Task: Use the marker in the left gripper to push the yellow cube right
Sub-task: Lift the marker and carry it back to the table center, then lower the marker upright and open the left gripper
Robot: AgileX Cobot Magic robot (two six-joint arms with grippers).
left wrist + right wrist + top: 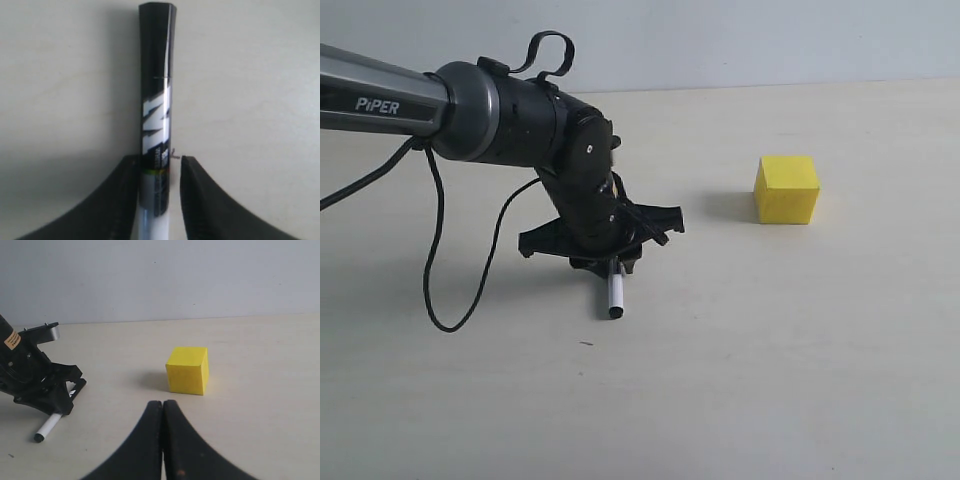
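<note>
Left gripper (pixel 613 262), carried low over the table (pixel 770 380), is open around the marker (pixel 616 296), its jaws loosely to either side of the barrel. The yellow cube (pixel 786 189) stands on the table well apart from the marker, to the right of it in the exterior view, with bare surface between them.

Progress: the grasp of the tool is not yet in place. The push itself appears not yet begun, since marker and cube are nowhere in contact. What is left, by this reading, is to grip the marker, bring it up against the cube's left-hand face and then sweep it rightward.

Exterior view: gives the whole layout, namely arm, marker, cube and the gap between them. Only a white stretch of the marker with a small black end shows below the gripper. Whether that end touches the table cannot be told.

Left wrist view: shows the open jaws at close range. The black cap with white lettering runs out beyond the jaws. The cube is absent from this view, so it says nothing of the distance left.

Right wrist view: shows the cube from low down, with the left gripper and the marker's white end off to one side. It alone shows the right gripper (pixel 162 407), whose jaws are pressed together on nothing.
</note>
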